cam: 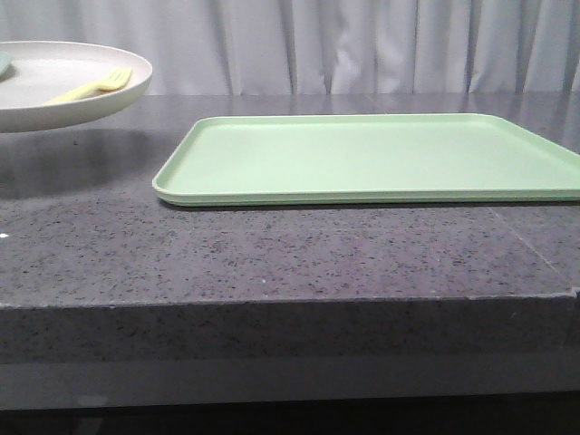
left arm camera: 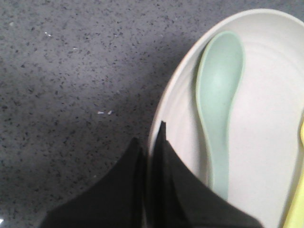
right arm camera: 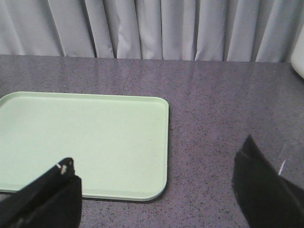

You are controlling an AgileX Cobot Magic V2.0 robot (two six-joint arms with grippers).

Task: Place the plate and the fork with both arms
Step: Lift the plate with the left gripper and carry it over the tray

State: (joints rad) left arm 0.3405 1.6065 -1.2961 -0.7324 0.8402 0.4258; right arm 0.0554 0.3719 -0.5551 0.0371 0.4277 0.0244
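Observation:
The off-white plate (cam: 56, 111) hangs above the table at the far left, casting a shadow on the dark top below it. The yellow fork (cam: 92, 85) lies inside it. In the left wrist view my left gripper (left arm camera: 151, 137) is shut on the plate (left arm camera: 270, 123) at its rim, one finger inside and one outside. A sliver of the fork (left arm camera: 297, 209) shows at the frame's edge. My right gripper (right arm camera: 157, 153) is open and holds nothing; it hovers over the table by a corner of the tray. Neither gripper shows in the front view.
A pale green spoon (left arm camera: 219, 95) lies in the plate beside the fork. A flat light-green tray (cam: 381, 156) sits mid-table and runs off to the right; it is also seen as the tray (right arm camera: 80, 137) in the right wrist view. Grey curtains hang behind the table.

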